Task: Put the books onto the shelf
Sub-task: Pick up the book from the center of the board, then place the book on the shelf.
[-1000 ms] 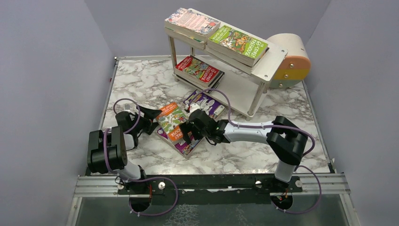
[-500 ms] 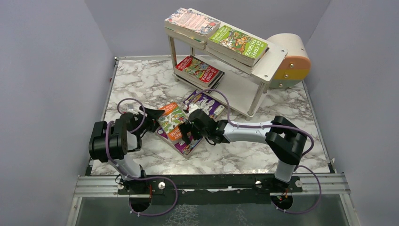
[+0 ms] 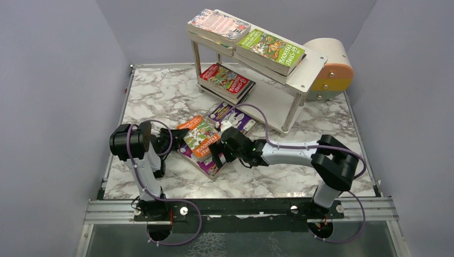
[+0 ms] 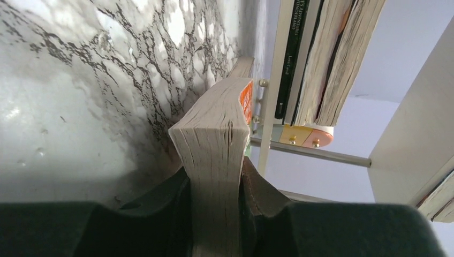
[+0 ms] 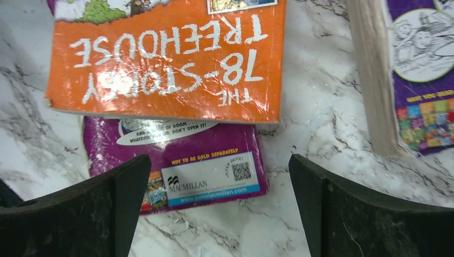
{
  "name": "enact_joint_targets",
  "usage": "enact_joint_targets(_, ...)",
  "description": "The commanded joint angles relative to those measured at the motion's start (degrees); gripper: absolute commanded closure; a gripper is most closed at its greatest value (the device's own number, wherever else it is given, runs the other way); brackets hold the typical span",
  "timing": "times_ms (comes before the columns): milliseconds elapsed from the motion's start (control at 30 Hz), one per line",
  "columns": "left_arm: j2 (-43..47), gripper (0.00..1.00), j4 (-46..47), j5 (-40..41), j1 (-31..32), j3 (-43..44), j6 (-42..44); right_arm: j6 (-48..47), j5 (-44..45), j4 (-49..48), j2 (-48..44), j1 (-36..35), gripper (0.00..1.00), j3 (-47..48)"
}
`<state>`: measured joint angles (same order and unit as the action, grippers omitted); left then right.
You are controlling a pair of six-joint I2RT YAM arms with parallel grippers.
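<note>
Marble tbl (image 3: pixel 155 91), shelf (image 3: pixel 302 75) at back, 2 purple bks (image 3: pixel 242 122) ctr

I'm working in a lab test cell: plain grey walls (image 3: pixel 53 80) box in a marble-print table (image 3: pixel 155 91) with an aluminium rail (image 3: pixel 375 210).

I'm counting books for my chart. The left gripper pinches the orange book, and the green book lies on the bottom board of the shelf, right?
Not quite. The left gripper does pinch the orange book, but the green book lies on the top board of the shelf, beside the pink-patterned book. The top external view shows it.
</note>
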<state>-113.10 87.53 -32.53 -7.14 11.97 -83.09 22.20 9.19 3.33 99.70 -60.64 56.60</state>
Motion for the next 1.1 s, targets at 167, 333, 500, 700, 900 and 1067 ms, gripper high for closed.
enact_joint_targets(167, 18.7, 1.0, -6.2, 4.8, 0.6, 2.4, 0.9, 2.9, 6.8, 7.7, -16.0, 0.2, 0.0, -5.5)
enact_joint_targets(333, 39.2, 1.0, -40.4, 11.6, 2.9, 15.8, 11.4, 5.3, 11.8, 15.9, -25.6, 0.2, 0.0, -7.7)
enact_joint_targets(500, 40.6, 1.0, -52.0, 15.6, 4.2, 28.6, 9.5, 7.7, 14.8, 22.6, -32.6, 0.2, 0.0, -8.5)
enact_joint_targets(700, 36.0, 1.0, -55.4, 23.6, 9.4, 38.2, 6.2, 10.0, 16.7, 28.7, -38.3, 0.2, 0.0, -8.3)
enact_joint_targets(900, 31.2, 1.0, -55.3, 29.7, 15.2, 43.4, 4.4, 11.2, 18.7, 32.1, -44.4, 0.2, 0.0, -8.5)
enact_joint_targets(1067, 28.2, 1.0, -55.3, 33.8, 18.8, 45.6, 3.6, 12.0, 20.3, 35.5, -46.5, 0.2, 0.01, -8.0)
